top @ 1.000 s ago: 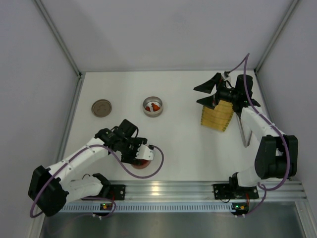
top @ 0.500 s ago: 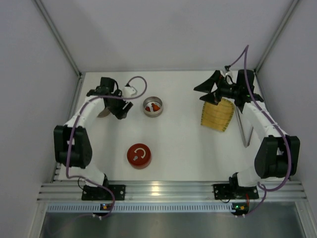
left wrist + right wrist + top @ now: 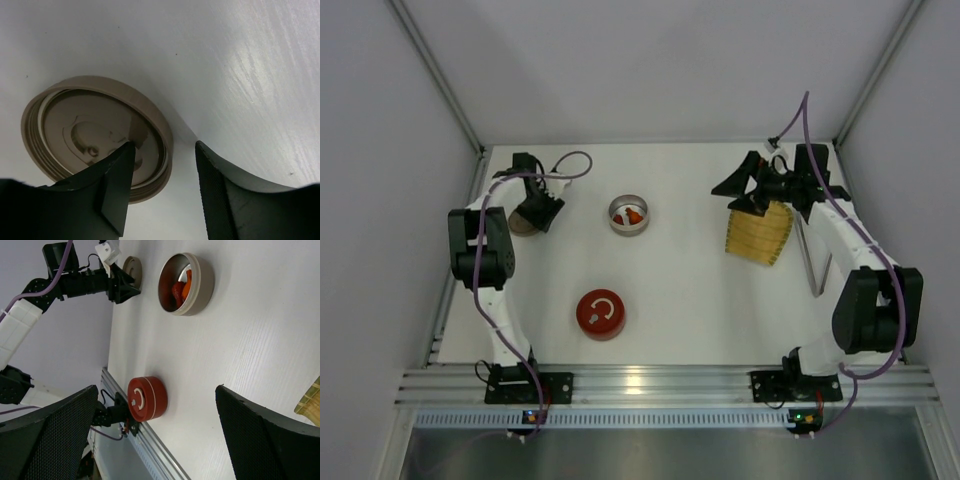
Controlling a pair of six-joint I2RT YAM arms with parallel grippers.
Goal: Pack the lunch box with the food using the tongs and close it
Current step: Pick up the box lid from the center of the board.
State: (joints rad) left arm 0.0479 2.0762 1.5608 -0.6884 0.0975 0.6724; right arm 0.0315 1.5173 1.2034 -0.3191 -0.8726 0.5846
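The round metal lunch box (image 3: 629, 215) (image 3: 186, 284) stands open at the back middle, with red and orange food (image 3: 633, 214) (image 3: 178, 290) inside. Its tan lid (image 3: 519, 225) (image 3: 95, 127) lies underside up at the back left. My left gripper (image 3: 536, 210) (image 3: 165, 190) hangs over the lid, open, one finger (image 3: 117, 185) above the lid's inside and the other beyond its rim. My right gripper (image 3: 750, 192) (image 3: 156, 440) hovers wide open and empty above the yellow woven tray (image 3: 758, 234). The tongs (image 3: 811, 262) lie to the right of that tray.
A red round container (image 3: 601, 314) (image 3: 146, 399) with a white handle on top stands at the front middle. White walls close in the left, back and right sides. A metal rail (image 3: 660, 382) runs along the near edge. A corner of the tray (image 3: 311, 401) shows in the right wrist view.
My left arm has swung from the red container at the front to the tan lid at the back left, and its jaws have narrowed. The right gripper has barely shifted.
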